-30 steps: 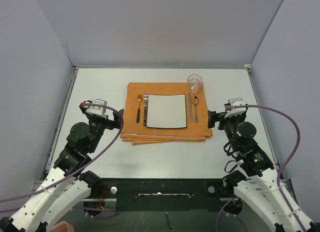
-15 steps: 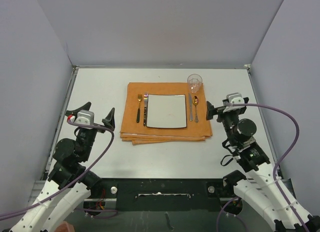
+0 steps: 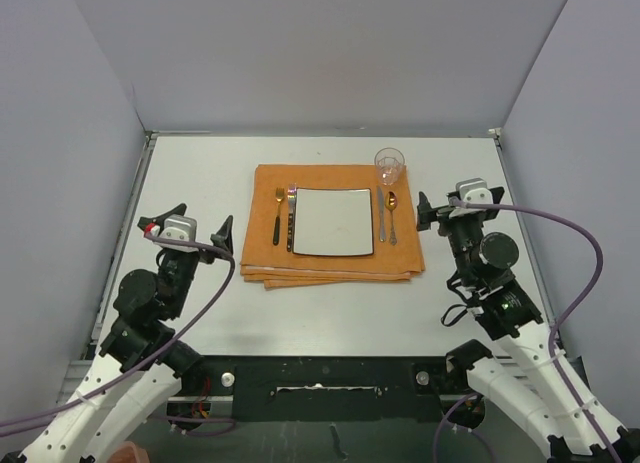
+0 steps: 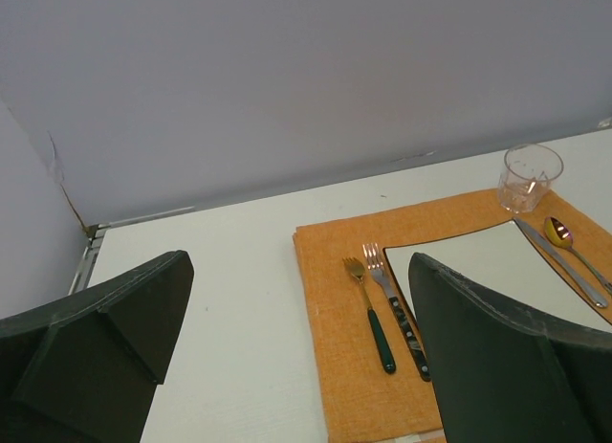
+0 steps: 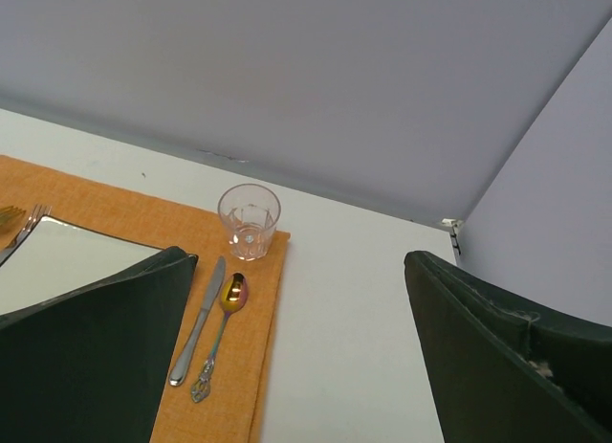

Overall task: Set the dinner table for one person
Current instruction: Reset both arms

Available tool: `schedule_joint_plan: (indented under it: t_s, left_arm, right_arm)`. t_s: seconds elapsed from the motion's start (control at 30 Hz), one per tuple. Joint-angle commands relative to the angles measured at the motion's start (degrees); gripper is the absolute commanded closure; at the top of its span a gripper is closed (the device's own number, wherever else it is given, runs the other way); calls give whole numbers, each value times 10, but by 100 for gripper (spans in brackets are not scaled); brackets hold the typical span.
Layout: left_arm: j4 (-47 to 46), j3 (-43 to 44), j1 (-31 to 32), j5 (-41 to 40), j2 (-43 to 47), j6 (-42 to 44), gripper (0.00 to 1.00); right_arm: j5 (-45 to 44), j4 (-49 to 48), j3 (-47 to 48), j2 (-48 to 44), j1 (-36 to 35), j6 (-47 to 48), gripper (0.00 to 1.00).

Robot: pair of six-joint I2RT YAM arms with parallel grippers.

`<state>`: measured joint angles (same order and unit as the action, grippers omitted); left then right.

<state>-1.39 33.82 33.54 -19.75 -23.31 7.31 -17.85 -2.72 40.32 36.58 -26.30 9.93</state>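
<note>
The table takes up the middle of the top view, its far edge against a grey wall; an orange mat lies midway between its left and right edges, a little nearer the far edge than the near one. A square white plate sits in the middle of the mat. Left of the plate lie two forks, tines toward the far edge: a gold fork on the outside and a silver fork close against the plate's left side; whether it touches I cannot tell. Right of the plate lie a knife and, outside it, a spoon; a clear glass stands upright at the mat's far right corner. The left gripper hangs over bare tabletop near the left edge, apart from the mat, its fingers spread wide and empty; the right gripper hangs near the right edge, just beside the mat, its fingers likewise wide, holding nothing.
</note>
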Motion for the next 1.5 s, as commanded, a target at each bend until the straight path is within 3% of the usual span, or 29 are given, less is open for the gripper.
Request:
schedule_joint_plan:
  t_s: [0.0, 0.2, 0.3, 0.47, 0.63, 0.8, 0.87, 1.0, 1.13, 1.23, 1.33, 1.4, 1.47]
  left_arm:
    - [-42, 27, -1, -17, -20, 16, 2]
    - [-92, 87, -3, -40, -110, 94, 2]
    - [-169, 92, -19, -57, -177, 132, 2]
    - [-153, 144, -173, 67, -266, -29, 2]
    - [-254, 87, -229, 132, -329, -20, 3]
    - [-328, 34, -289, 150, -379, -100, 10]
    - [-344, 21, -296, 147, -393, -113, 3]
    - [-366, 1, -302, 116, -418, -109, 2]
    - [-397, -19, -307, 93, -453, -117, 2]
    - [-433, -36, -313, 127, -478, -113, 2]
    - [-475, -60, -327, 167, -502, -115, 2]
    - [-513, -84, -343, 183, -516, -144, 2]
    - [-559, -109, -353, 253, -533, -109, 2]
  right_arm:
    - [-21, -64, 8, 22, 8, 10, 2]
    - [32, -109, 75, 122, 79, -43, 2]
    - [46, -151, 100, 181, 96, -50, 2]
    - [72, -160, 153, 267, 121, -62, 2]
    - [122, -252, 110, 309, 158, -119, 2]
    - [117, -296, 59, 344, 164, -126, 2]
    - [120, -293, 43, 353, 170, -111, 2]
    - [69, -246, 39, 374, 177, -123, 2]
    - [93, -234, 52, 415, 199, -176, 2]
    - [74, -235, 63, 439, 207, -203, 2]
    - [212, -340, 30, 452, 231, -149, 2]
    - [205, -352, 24, 459, 238, -151, 2]
    - [193, -366, 13, 462, 246, -167, 2]
